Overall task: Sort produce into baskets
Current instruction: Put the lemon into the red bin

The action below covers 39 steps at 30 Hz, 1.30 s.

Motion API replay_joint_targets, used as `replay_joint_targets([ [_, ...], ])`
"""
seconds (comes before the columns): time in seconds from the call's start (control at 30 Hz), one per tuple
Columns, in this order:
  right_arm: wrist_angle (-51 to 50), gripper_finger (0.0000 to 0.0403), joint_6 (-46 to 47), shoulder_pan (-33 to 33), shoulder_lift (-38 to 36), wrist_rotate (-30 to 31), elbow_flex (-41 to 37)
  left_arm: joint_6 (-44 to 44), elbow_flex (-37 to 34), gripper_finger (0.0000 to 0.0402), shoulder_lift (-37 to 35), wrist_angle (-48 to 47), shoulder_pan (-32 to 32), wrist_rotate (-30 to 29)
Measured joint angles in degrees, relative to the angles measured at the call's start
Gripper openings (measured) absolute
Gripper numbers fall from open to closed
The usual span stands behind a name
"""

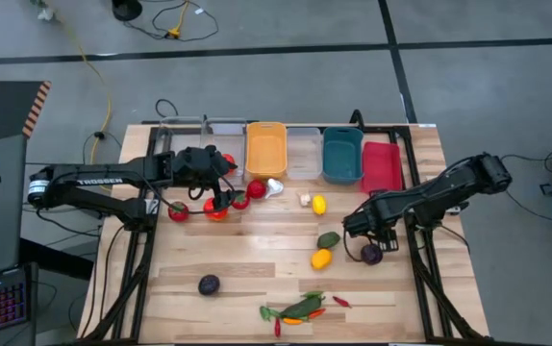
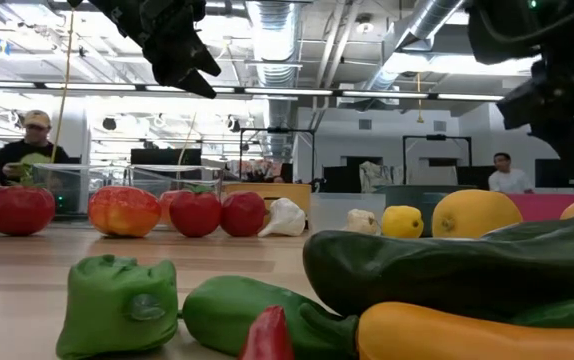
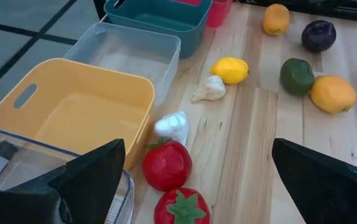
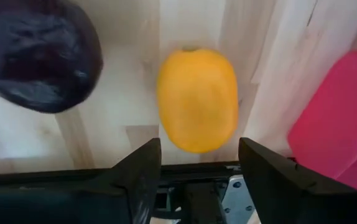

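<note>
Pale wood-plank table: both grippers' jaws open, right gripper over smooth oval orange citrus.

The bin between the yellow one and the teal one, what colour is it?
Clear, colourless plastic bin; the left wrist view shows it best.

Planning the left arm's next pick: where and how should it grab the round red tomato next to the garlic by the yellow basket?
Grip the red tomato across its round middle, coming from straight above. It touches the garlic and another tomato, and the yellow basket is near, so set the open left pincer across the free sides.
</note>
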Motion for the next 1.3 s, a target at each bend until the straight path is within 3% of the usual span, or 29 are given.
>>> replay_joint_targets([
  [0.3,8.0,0.0228,-1.0,-0.8,-0.8,0.2,-5.8,0.0,0.0,0.0394,0.0,0.0,0.0,-0.2],
  [1.3,8.6,0.0230,3.9,-1.7,-0.7,0.2,-6.7,0.0,0.0,0.0394,0.0,0.0,0.0,-0.1],
])
